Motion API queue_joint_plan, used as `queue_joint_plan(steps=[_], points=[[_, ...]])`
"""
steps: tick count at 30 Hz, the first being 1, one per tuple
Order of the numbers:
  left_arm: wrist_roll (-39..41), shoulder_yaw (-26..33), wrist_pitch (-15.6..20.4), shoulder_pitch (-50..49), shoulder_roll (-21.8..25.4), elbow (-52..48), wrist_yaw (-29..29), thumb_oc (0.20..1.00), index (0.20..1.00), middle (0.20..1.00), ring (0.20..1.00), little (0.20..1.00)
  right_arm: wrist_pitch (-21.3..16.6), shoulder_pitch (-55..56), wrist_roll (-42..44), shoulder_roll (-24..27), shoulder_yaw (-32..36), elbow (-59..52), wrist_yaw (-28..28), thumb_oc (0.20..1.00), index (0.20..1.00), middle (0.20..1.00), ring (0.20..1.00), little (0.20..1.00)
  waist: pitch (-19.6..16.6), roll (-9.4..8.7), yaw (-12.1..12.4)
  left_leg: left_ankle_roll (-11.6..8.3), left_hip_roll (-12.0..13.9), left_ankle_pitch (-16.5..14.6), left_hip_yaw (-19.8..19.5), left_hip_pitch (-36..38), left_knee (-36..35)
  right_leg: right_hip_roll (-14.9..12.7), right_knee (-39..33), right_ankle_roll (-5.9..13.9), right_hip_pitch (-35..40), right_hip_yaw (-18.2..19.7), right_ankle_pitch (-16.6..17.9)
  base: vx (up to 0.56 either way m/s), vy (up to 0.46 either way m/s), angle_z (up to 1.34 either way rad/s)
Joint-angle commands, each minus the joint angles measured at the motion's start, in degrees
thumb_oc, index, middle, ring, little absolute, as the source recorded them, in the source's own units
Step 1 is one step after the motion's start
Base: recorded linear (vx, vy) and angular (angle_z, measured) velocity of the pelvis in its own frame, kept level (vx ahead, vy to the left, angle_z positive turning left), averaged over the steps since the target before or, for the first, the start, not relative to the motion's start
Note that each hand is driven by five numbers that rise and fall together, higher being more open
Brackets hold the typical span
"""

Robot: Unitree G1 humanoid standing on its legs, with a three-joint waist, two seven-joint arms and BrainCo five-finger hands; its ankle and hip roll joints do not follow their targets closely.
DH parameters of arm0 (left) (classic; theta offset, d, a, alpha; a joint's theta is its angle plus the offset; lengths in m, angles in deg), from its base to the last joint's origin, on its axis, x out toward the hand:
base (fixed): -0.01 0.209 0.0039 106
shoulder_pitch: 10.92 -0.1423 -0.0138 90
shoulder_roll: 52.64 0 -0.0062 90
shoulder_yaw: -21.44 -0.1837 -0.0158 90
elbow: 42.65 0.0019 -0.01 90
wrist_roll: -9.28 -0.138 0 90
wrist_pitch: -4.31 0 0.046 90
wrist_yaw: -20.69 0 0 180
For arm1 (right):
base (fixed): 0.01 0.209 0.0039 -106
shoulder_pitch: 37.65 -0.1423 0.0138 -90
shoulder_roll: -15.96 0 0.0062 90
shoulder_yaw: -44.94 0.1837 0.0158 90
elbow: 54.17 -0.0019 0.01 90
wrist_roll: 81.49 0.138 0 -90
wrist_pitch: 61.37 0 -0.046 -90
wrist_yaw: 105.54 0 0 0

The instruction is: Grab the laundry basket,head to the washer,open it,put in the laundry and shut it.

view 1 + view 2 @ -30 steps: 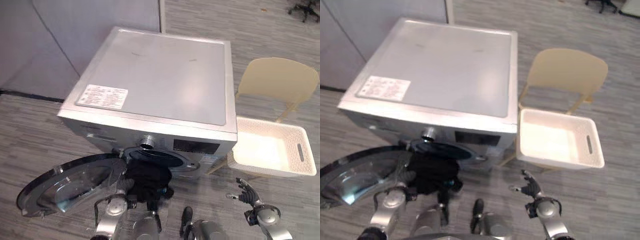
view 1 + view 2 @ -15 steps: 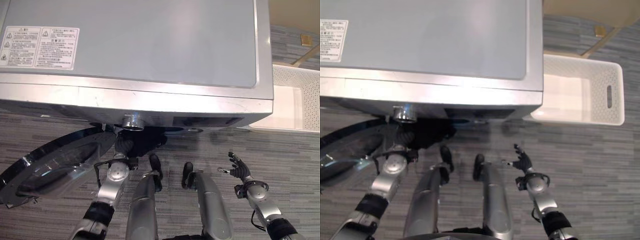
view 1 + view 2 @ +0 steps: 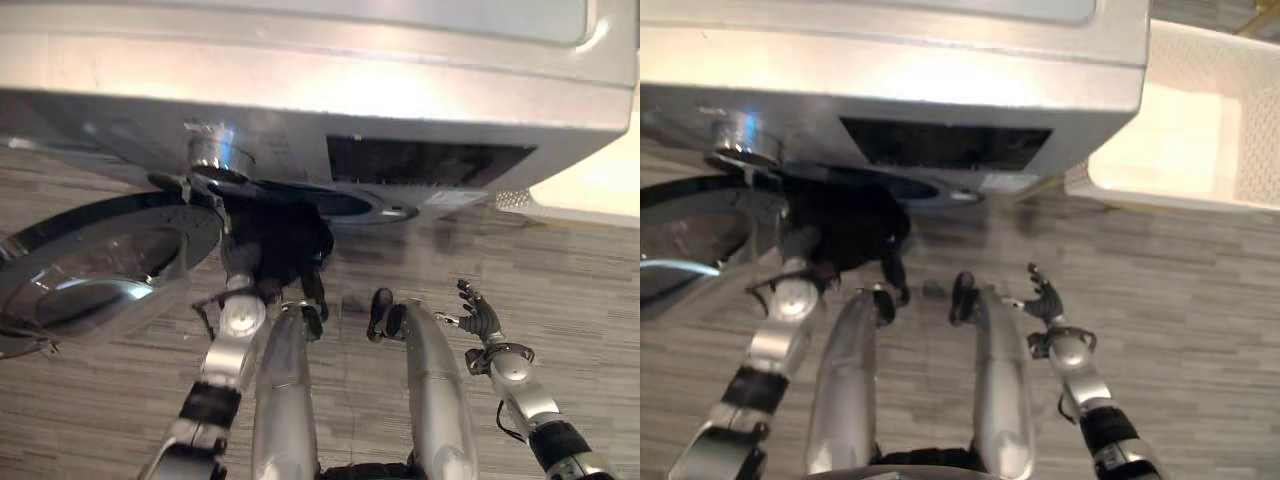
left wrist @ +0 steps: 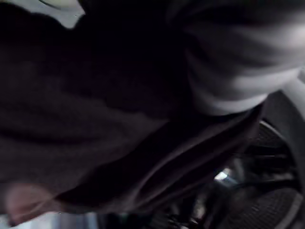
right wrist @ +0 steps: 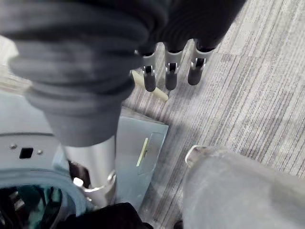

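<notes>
The silver washer (image 3: 400, 90) fills the upper half of the eye views, seen from above and close. Its round glass door (image 3: 100, 270) hangs open to the left. A bundle of black laundry (image 3: 285, 240) hangs in front of the drum opening. My left hand (image 3: 242, 275) is holding this cloth up. In the left wrist view the dark cloth (image 4: 95, 95) lies right in front, with the perforated drum (image 4: 267, 200) behind it. My right hand (image 3: 1045, 300) is open in the air over the floor, right of the opening.
The white laundry basket (image 3: 1200, 150) stands to the right of the washer, with nothing showing inside it. Grey striped floor (image 3: 560, 280) lies in front. The open door takes up the room on the left.
The camera has tipped down and come closer to the washer front, so the whole picture has shifted. My left hand stays at the black laundry; my right hand stays open.
</notes>
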Motion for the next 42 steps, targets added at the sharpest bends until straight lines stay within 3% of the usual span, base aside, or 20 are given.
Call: queue_joint_plan(steps=[1, 5, 6, 7, 9, 12, 13, 16, 17, 18, 20, 21, 23, 28, 33, 38, 42], points=[[-7.8, -2.8, 4.4, 5.2, 0.9, 0.2, -5.5, 0.200, 0.200, 0.200, 0.200, 0.200, -3.3, 3.4, 1.4, 0.4, -0.7, -2.5, -0.3, 1.000, 1.000, 1.000, 1.000, 1.000, -7.0, 0.77, -2.2, 1.25, 1.9, -8.2, -1.6, -1.1, 7.8, 0.2, -8.9, 5.76, -2.3, 1.2, 5.9, -0.02, 0.014, -0.35], [-11.9, -10.5, 3.0, 25.3, 8.4, 9.3, -11.0, 0.200, 0.200, 0.200, 0.200, 0.200, -4.7, 1.0, 2.5, 2.8, -3.4, -3.0, 0.6, 1.000, 1.000, 1.000, 1.000, 1.000, -8.9, 0.72, -5.8, 1.56, 3.7, -8.7, -3.0, -7.8, 12.2, 0.8, -4.9, 5.38, -8.9, 2.4, 5.4, -0.02, 0.017, -0.12], [-11.8, -10.9, 3.3, 26.1, 8.4, 10.0, -11.1, 0.200, 0.200, 0.200, 0.200, 0.200, -4.7, 0.7, 2.6, 2.7, -3.2, -2.9, 0.6, 1.000, 1.000, 1.000, 1.000, 1.000, -8.9, 0.69, -5.7, 1.56, 3.8, -8.8, -3.1, -8.4, 12.5, 0.8, -4.6, 5.35, -9.5, 2.3, 5.3, -0.03, 0.021, -0.22], [-14.1, -14.3, 2.2, 33.8, 12.6, 13.0, -13.8, 0.200, 0.200, 0.200, 0.200, 0.200, -5.5, -0.5, 3.6, 4.2, -3.9, -3.7, 0.8, 1.000, 1.000, 1.000, 1.000, 1.000, -9.4, 0.83, -7.2, 1.73, 4.5, -9.0, -3.4, -10.9, 14.0, 1.2, -3.7, 5.46, -11.9, 2.5, 5.5, -0.02, 0.017, -0.23], [-15.8, -16.2, 1.3, 37.3, 14.9, 15.2, -15.2, 0.200, 0.200, 0.200, 0.200, 0.200, -5.8, -1.0, 4.0, 4.8, -4.1, -4.2, 1.0, 1.000, 1.000, 1.000, 1.000, 1.000, -9.5, 0.92, -7.8, 1.87, 4.9, -9.1, -3.6, -12.7, 15.0, 1.6, -3.1, 5.57, -13.4, 2.8, 5.7, -0.04, 0.031, -0.09], [-24.9, -26.9, -2.1, 47.5, 23.4, 24.7, -16.2, 0.200, 0.200, 0.200, 0.200, 0.200, -7.8, -2.4, 5.7, 7.6, -4.1, -7.1, 1.5, 1.000, 1.000, 1.000, 1.000, 1.000, -9.4, 1.64, -9.3, 2.71, 6.0, -9.4, -4.3, -19.6, 18.7, 2.8, -1.3, 6.26, -19.4, 3.4, 7.0, -0.05, 0.055, -0.18], [-24.9, -27.2, -2.0, 47.9, 23.4, 25.0, -16.3, 0.200, 0.200, 0.200, 0.200, 0.200, -7.8, -2.4, 5.7, 7.5, -4.0, -7.1, 1.5, 1.000, 1.000, 1.000, 1.000, 1.000, -9.5, 1.58, -9.1, 2.71, 6.1, -9.5, -4.4, -20.0, 18.9, 2.9, -1.2, 6.26, -19.8, 3.4, 7.0, -0.03, 0.065, -0.23], [-33.8, -37.1, -5.9, 53.4, 27.2, 33.5, -14.2, 0.200, 0.200, 0.200, 0.200, 0.200, -10.3, -1.2, 7.5, 9.6, -3.2, -10.3, 2.3, 1.000, 1.000, 1.000, 1.000, 1.000, -8.7, 2.77, -10.0, 3.50, 7.2, -9.6, -5.3, -25.6, 22.8, 3.6, 1.7, 6.57, -24.7, 3.7, 7.4, -0.01, 0.034, -0.29], [-33.5, -38.5, -5.9, 54.6, 26.8, 36.2, -12.8, 0.438, 0.438, 0.438, 0.438, 0.438, -10.6, -1.1, 7.8, 10.0, -3.0, -10.7, 2.2, 1.000, 1.000, 1.000, 1.000, 1.000, -8.4, 2.89, -10.2, 3.60, 7.2, -9.6, -5.7, -26.7, 23.6, 3.6, 2.6, 6.56, -25.7, 3.7, 7.4, -0.01, 0.023, -0.20], [-32.7, -39.2, -5.8, 55.5, 26.5, 38.9, -11.0, 1.000, 1.000, 1.000, 1.000, 1.000, -10.7, -0.8, 8.1, 10.3, -2.6, -11.3, 2.3, 1.000, 1.000, 1.000, 1.000, 1.000, -8.1, 3.01, -10.3, 3.64, 7.2, -9.6, -5.9, -27.6, 24.2, 3.6, 3.0, 6.52, -26.6, 3.7, 7.4, -0.01, 0.015, -0.08], [-31.7, -40.1, -5.1, 56.3, 25.9, 41.3, -8.6, 1.000, 1.000, 1.000, 1.000, 1.000, -10.6, -0.8, 8.1, 10.6, -2.2, -11.6, 2.3, 1.000, 1.000, 1.000, 1.000, 1.000, -7.8, 3.23, -10.2, 3.71, 7.2, -9.7, -6.1, -28.6, 25.1, 3.5, 3.7, 6.50, -27.5, 3.7, 7.3, 0.00, 0.007, -0.02], [-28.7, -37.6, -3.9, 54.5, 25.6, 42.7, -4.8, 1.000, 1.000, 1.000, 1.000, 1.000, -9.9, -0.4, 7.2, 10.6, -1.4, -12.1, 2.3, 1.000, 1.000, 1.000, 1.000, 1.000, -7.1, 3.30, -10.0, 3.75, 7.4, -9.7, -6.2, -29.1, 25.8, 3.6, 4.5, 6.38, -28.1, 3.6, 7.2, 0.00, 0.000, 0.00], [-27.6, -36.3, -3.2, 52.9, 24.8, 42.7, -3.2, 1.000, 1.000, 1.000, 1.000, 1.000, -9.6, -0.2, 6.9, 10.6, -1.4, -12.5, 2.5, 1.000, 1.000, 1.000, 1.000, 1.000, -7.2, 3.48, -9.9, 3.72, 7.4, -9.8, -6.3, -29.2, 26.1, 3.7, 4.7, 6.43, -28.4, 3.6, 7.2, 0.00, 0.000, 0.00], [-23.1, -32.8, 0.1, 43.8, 22.9, 37.0, 4.8, 1.000, 1.000, 1.000, 1.000, 1.000, -8.3, 1.9, 4.0, 10.1, -0.2, -13.4, 3.4, 1.000, 1.000, 1.000, 1.000, 1.000, -7.4, 3.43, -9.0, 3.59, 6.8, -9.9, -6.2, -28.7, 25.7, 3.8, 4.3, 6.37, -27.9, 3.4, 7.3, 0.00, 0.000, 0.00], [-21.5, -30.4, 1.2, 37.8, 23.8, 29.7, 7.5, 1.000, 1.000, 1.000, 1.000, 1.000, -7.8, 1.8, 3.3, 9.1, 0.1, -12.3, 3.4, 1.000, 1.000, 1.000, 1.000, 1.000, -8.2, 4.02, -8.2, 3.27, 5.8, -9.7, -6.3, -28.1, 24.5, 3.5, 3.1, 6.28, -27.2, 3.2, 7.4, 0.01, -0.012, 0.09], [-28.7, -30.7, -0.2, 32.6, 24.6, 26.7, 8.2, 1.000, 1.000, 1.000, 1.000, 1.000, -7.6, 0.8, 2.7, 9.2, 0.2, -12.0, 3.4, 1.000, 1.000, 1.000, 1.000, 1.000, -8.5, 4.22, -7.2, 2.78, 5.3, -9.5, -6.2, -27.7, 23.2, 3.3, 2.1, 6.32, -26.6, 3.2, 7.6, 0.00, 0.000, 0.10], [-40.8, -35.3, -4.2, 33.9, 22.2, 35.7, 9.4, 1.000, 1.000, 1.000, 1.000, 1.000, -7.4, -1.9, 2.2, 11.2, -0.5, -11.7, 3.1, 1.000, 1.000, 1.000, 1.000, 1.000, -7.9, 3.74, -7.2, 2.64, 5.2, -9.4, -6.6, -28.3, 23.6, 3.5, 2.3, 6.38, -27.1, 3.3, 7.9, 0.00, 0.004, 0.02]])
